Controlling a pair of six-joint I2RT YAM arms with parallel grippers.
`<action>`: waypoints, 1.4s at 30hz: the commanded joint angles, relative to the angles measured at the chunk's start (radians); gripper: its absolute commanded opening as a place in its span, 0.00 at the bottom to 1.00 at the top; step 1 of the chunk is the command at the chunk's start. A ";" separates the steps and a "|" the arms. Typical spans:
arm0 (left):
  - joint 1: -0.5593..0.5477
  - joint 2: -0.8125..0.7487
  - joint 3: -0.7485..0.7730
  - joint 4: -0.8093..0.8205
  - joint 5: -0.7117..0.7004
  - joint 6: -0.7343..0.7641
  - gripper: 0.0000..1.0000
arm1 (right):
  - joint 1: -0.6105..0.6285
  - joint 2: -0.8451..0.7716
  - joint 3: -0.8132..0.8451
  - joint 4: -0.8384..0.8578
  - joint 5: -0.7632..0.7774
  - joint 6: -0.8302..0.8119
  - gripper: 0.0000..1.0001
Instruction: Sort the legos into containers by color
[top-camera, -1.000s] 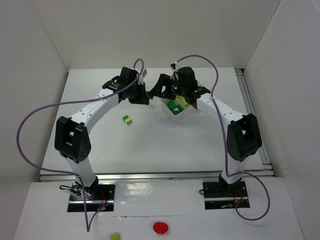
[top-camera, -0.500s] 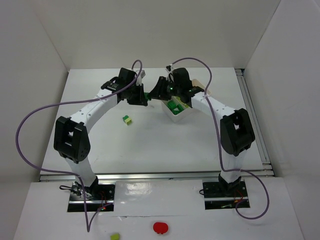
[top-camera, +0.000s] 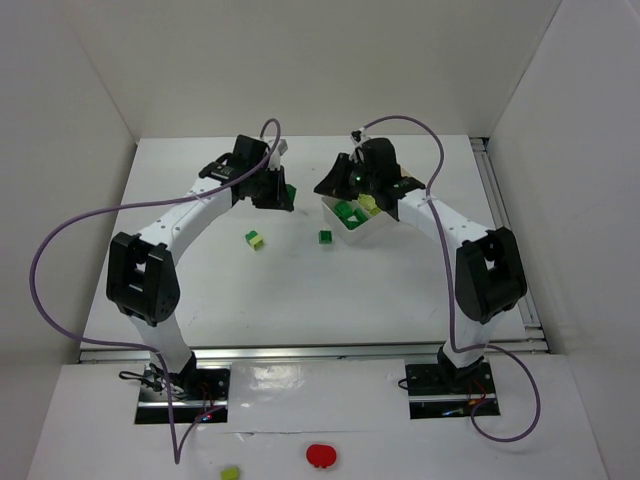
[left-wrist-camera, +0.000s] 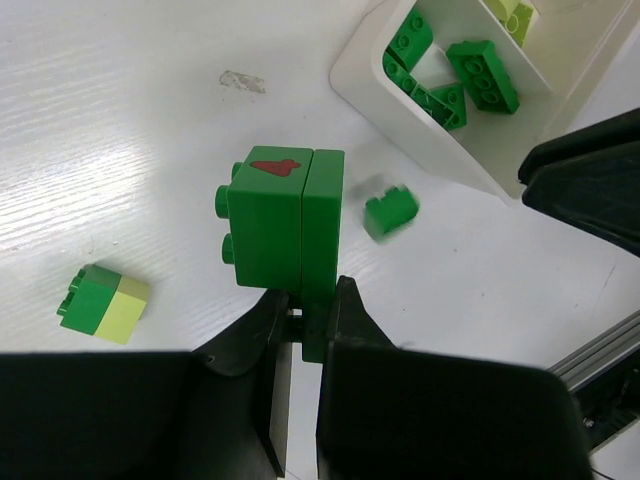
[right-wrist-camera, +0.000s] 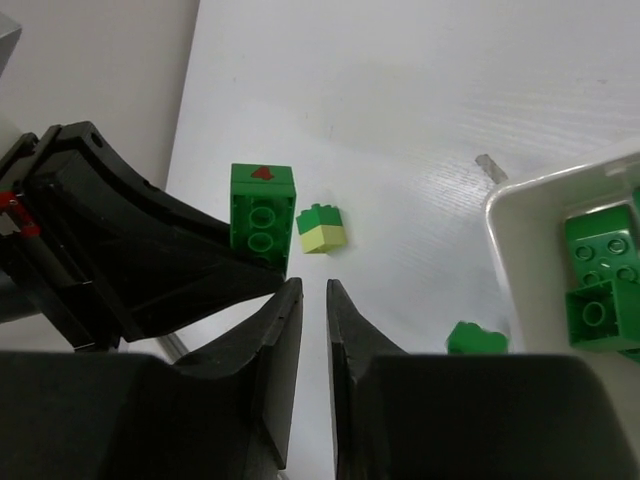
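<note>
Legos: green brick (left-wrist-camera: 283, 217) in left claw (left-wrist-camera: 303, 318); small one (top-camera: 325, 237) on counter (top-camera: 300, 290)
Right claw (right-wrist-camera: 314, 300): narrow, holding nothing, beside tray (top-camera: 352, 226)

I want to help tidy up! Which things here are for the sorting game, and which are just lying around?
For the game:
- green block in the left tool
- small green brick
- green-and-lime brick
- white tray

Just lying around:
- red round thing
- purple cables
</note>
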 joint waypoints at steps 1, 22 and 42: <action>0.003 -0.040 0.005 0.030 0.022 0.014 0.00 | 0.003 -0.043 0.002 -0.021 0.049 -0.059 0.24; 0.138 -0.038 -0.099 0.265 1.055 -0.002 0.00 | -0.028 -0.235 -0.112 -0.072 -0.006 -0.200 0.71; 0.109 -0.049 -0.254 1.921 1.376 -1.117 0.00 | -0.218 -0.220 -0.245 0.626 -0.672 0.235 0.77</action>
